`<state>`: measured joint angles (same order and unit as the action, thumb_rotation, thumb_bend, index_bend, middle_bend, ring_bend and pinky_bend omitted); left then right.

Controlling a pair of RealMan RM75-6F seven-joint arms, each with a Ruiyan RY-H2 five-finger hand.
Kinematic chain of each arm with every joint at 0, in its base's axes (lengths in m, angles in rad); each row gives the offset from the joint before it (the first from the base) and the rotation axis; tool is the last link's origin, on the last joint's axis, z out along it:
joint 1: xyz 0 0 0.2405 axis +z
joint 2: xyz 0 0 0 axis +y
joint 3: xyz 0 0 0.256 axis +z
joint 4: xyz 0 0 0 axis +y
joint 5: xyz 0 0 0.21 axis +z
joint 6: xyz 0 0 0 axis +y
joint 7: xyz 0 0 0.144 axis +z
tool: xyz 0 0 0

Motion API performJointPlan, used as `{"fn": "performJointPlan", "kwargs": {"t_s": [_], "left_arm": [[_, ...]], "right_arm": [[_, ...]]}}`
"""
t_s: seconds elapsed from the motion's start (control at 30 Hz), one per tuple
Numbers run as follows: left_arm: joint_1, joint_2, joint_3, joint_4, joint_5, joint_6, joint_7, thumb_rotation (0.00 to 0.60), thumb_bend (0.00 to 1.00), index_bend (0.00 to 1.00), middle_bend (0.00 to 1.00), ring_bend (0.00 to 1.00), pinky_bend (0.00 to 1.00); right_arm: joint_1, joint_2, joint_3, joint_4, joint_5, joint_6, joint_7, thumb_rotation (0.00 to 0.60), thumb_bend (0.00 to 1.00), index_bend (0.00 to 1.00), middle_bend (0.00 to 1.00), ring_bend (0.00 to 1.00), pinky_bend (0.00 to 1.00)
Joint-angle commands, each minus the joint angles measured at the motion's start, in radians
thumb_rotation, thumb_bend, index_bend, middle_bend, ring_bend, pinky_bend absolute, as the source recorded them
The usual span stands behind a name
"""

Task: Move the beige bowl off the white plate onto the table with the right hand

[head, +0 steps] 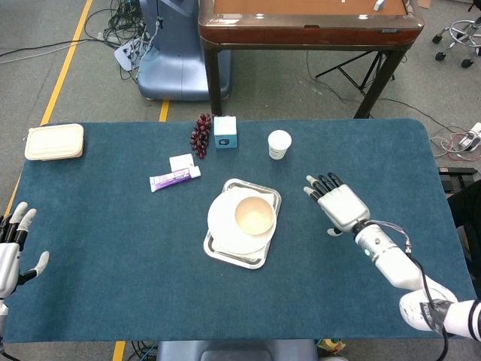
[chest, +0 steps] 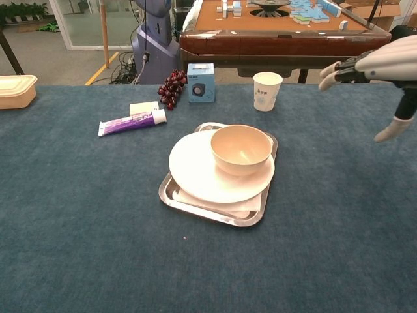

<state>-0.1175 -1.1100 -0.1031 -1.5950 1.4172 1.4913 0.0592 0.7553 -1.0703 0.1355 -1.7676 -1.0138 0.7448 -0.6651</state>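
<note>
so ur right hand (head: 342, 204) hovers open, fingers spread, w/ nothing held, right of the beige bowl (head: 255, 214) on the white plate (head: 225, 222). left hand (head: 10, 252) open too. blue cloth table (head: 113, 248), wooden table (head: 308, 26) behind.
</note>
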Motion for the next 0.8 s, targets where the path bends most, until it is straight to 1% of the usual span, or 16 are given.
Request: {"fn": "performJointPlan", "kwargs": {"t_s": [0.03, 0.3, 0.47, 0.8], "left_arm": [[0.002, 0.004, -0.001, 0.001, -0.002, 0.001, -0.009, 0.600, 0.32, 0.00, 0.00, 0.00, 0.00], [0.009, 0.013, -0.002, 0.001, 0.001, 0.011, -0.030, 0.600, 0.32, 0.00, 0.00, 0.00, 0.00], [0.011, 0.015, -0.004, 0.002, -0.001, 0.012, -0.039, 0.600, 0.32, 0.00, 0.00, 0.00, 0.00], [0.017, 0.025, -0.008, 0.001, 0.000, 0.022, -0.058, 0.600, 0.32, 0.00, 0.00, 0.00, 0.00]], "right_arm": [[0.057, -0.041, 0.000, 0.020, 0.047, -0.022, -0.033, 0.600, 0.00, 0.10, 0.00, 0.00, 0.00], [0.147, -0.087, -0.020, 0.047, 0.129, -0.046, -0.055, 0.600, 0.00, 0.24, 0.00, 0.00, 0.00], [0.191, -0.116, -0.037, 0.077, 0.162, -0.062, -0.051, 0.600, 0.00, 0.26, 0.00, 0.00, 0.00], [0.300, -0.203, -0.073, 0.157, 0.225, -0.104, -0.059, 0.600, 0.00, 0.26, 0.00, 0.00, 0.00]]}}
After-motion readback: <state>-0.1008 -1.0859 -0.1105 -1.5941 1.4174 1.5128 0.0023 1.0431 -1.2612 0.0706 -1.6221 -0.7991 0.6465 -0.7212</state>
